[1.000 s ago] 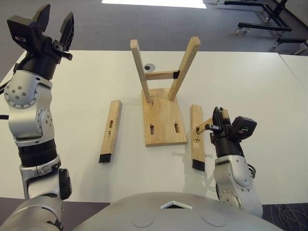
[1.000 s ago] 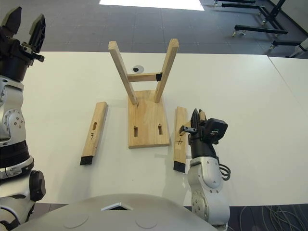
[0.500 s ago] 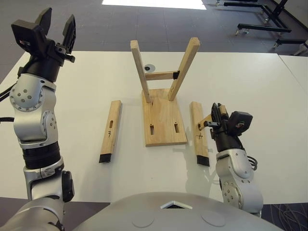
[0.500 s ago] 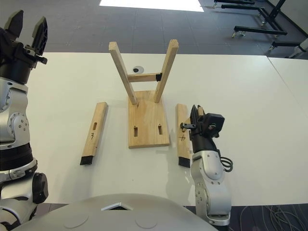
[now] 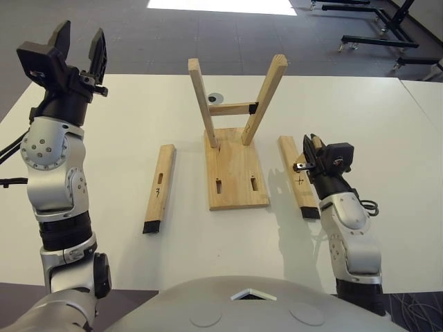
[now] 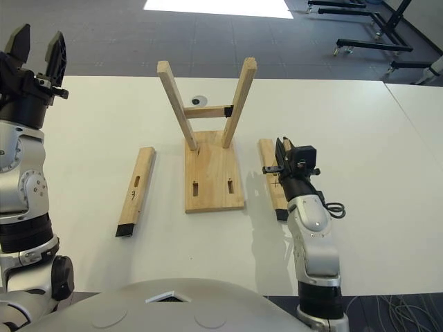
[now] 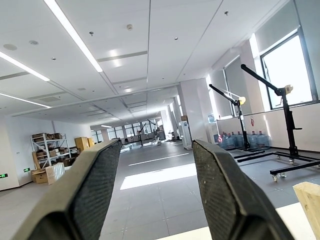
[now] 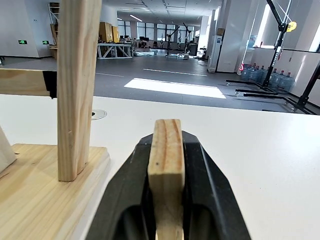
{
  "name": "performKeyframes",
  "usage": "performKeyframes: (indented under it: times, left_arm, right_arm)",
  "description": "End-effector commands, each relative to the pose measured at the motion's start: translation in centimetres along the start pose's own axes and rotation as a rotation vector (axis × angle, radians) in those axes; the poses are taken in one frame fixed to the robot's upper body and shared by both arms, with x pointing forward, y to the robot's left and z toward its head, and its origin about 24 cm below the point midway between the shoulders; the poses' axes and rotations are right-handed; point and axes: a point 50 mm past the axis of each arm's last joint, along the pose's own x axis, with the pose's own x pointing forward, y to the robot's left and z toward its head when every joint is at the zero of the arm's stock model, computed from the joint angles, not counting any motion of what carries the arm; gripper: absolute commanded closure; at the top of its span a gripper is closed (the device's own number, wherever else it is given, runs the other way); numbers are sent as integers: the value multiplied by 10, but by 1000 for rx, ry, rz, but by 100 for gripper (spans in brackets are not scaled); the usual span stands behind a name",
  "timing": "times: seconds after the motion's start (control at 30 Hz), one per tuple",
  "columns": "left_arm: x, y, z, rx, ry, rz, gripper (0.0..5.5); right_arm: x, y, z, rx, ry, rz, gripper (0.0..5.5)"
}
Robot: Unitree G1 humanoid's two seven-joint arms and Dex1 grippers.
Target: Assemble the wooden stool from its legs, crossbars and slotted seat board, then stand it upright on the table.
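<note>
The slotted seat board (image 5: 235, 173) lies flat mid-table. Two legs (image 5: 203, 104) (image 5: 264, 97) stand in its far slots, joined by a crossbar (image 5: 232, 108). A loose leg (image 5: 158, 187) lies to the board's left. Another leg (image 5: 306, 200) lies angled on the board's right. My right gripper (image 5: 306, 160) sits over that leg and is shut on a short crossbar (image 8: 166, 145) that appears to be stuck into it. My left gripper (image 5: 75, 50) is raised above the table's far left corner, open and holding nothing; its fingers (image 7: 95, 190) stand about half open.
The white table (image 5: 360, 117) has a round grommet hole (image 5: 215, 97) behind the standing legs. Black wheeled frames (image 5: 381, 36) stand on the floor beyond the far right edge. A second table (image 5: 432, 90) adjoins on the right.
My right gripper has swung forward with the crossbar and its leg; the leg slid farther up the table and now lies angled. My left arm shifted only slightly.
</note>
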Motion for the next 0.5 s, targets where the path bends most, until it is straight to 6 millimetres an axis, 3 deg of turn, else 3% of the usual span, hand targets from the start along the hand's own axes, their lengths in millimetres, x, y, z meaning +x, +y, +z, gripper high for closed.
performKeyframes:
  times: [0.03, 0.33, 0.37, 0.5]
  left_arm:
    - [-5, -5, 1, 5, -5, 12, 292]
    - [-10, -6, -3, -7, 18, 19, 292]
    - [-11, -6, -3, -8, 19, 18, 292]
    - [-13, -4, -3, -9, 19, 24, 292]
  right_arm:
    - [2, -10, -30, 62, 184, -11, 511]
    - [7, -10, -20, 41, 134, -10, 511]
    - [9, -11, -17, 46, 122, -9, 474]
    - [18, -17, -2, 38, 58, 29, 415]
